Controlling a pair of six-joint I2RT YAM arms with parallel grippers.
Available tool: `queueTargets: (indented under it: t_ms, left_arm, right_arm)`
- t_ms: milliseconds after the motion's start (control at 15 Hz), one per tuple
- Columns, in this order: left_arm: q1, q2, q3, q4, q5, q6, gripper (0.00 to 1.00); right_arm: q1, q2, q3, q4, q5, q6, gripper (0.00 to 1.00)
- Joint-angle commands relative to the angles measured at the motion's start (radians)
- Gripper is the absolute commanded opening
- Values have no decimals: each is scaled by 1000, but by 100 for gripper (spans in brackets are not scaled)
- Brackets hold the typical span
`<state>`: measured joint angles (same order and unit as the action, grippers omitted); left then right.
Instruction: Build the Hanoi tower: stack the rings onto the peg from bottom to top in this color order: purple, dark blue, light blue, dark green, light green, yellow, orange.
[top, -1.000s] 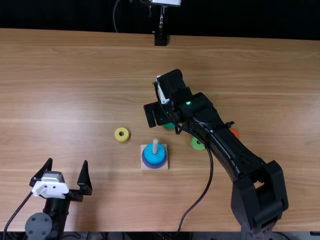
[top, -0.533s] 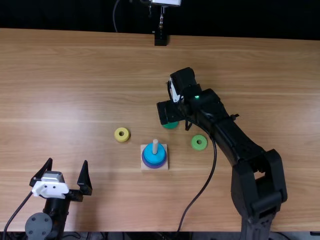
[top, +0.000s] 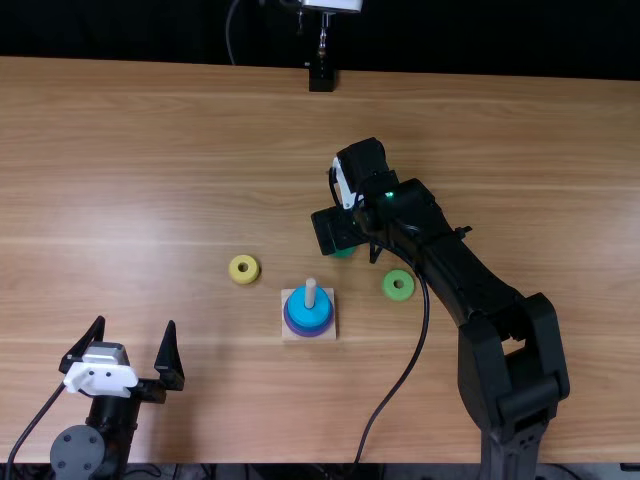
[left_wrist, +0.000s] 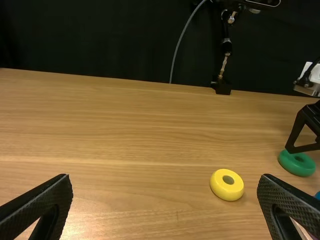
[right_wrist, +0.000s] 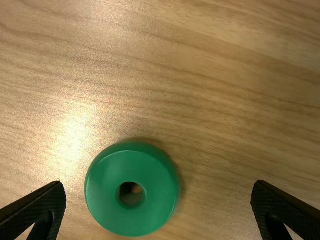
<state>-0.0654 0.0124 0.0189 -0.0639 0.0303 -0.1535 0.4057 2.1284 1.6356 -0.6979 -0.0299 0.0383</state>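
Just beneath the wide-open, empty right gripper (top: 338, 231), the dark green ring (right_wrist: 132, 171) lies nearer one finger than the other.

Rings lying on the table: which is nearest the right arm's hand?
The dark green ring, close by the right hand; the yellow ring and light green ring lie farther off, either side of the peg.

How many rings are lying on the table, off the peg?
3 visible: the yellow ring left of the peg, the dark green ring below the right gripper, and the light green ring right of the peg. The right arm may hide others.
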Motion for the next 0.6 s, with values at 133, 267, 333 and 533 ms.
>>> queueTargets:
  t_ms: [133,267,333,533]
  left_arm:
    - [-1,-12,-19,-1,1,14,100]
    - [-1,-12,-19,-1,1,14,100]
    - [-1,-12,-19,-1,1,14,100]
    - [-1,-12,-19,-1,1,14,100]
  right_arm:
    - [8,27,13,-3,0,-9,100]
    - [8,44,13,-6,0,-5,100]
    - [8,44,13,-12,0,-2,100]
    - [10,54,27,-16,0,0,100]
